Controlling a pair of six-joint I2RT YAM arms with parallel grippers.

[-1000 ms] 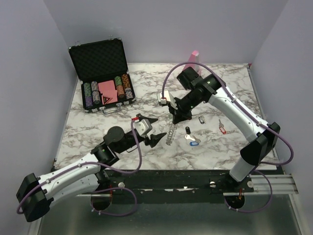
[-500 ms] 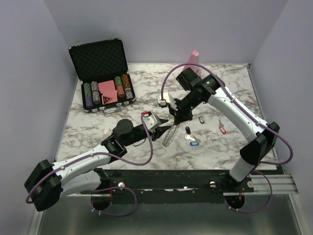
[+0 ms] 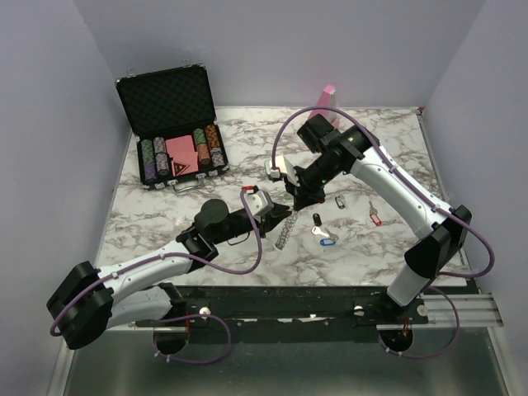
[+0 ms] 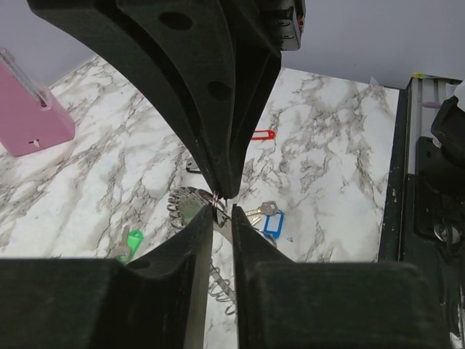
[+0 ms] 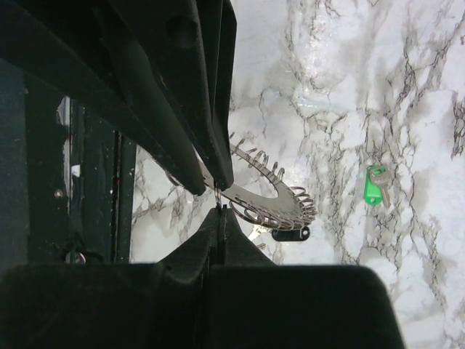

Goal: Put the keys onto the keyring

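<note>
The keyring (image 3: pixel 285 230), a flat grey ring edged with wire loops, hangs tilted above the marble. My right gripper (image 5: pixel 220 209) is shut on one small loop at its upper rim. My left gripper (image 4: pixel 221 211) has come in from the left, and its jaws are closing on the ring's flat plate (image 4: pixel 190 204) just below the right fingers (image 4: pixel 225 145). On the table lie loose keys: a blue-tagged one (image 4: pixel 272 222), a green one (image 5: pixel 374 187), a red one (image 3: pixel 376 218) and a black one (image 5: pixel 290 234).
An open black case of poker chips (image 3: pixel 173 157) sits at the back left. A pink wedge block (image 3: pixel 327 95) stands at the back wall. The table's front edge and black rail (image 4: pixel 425 182) lie close in front of the keys.
The left arm moved slightly right to the hanging keyring, and its jaws narrowed onto the ring's plate. The right arm held still with the ring.
</note>
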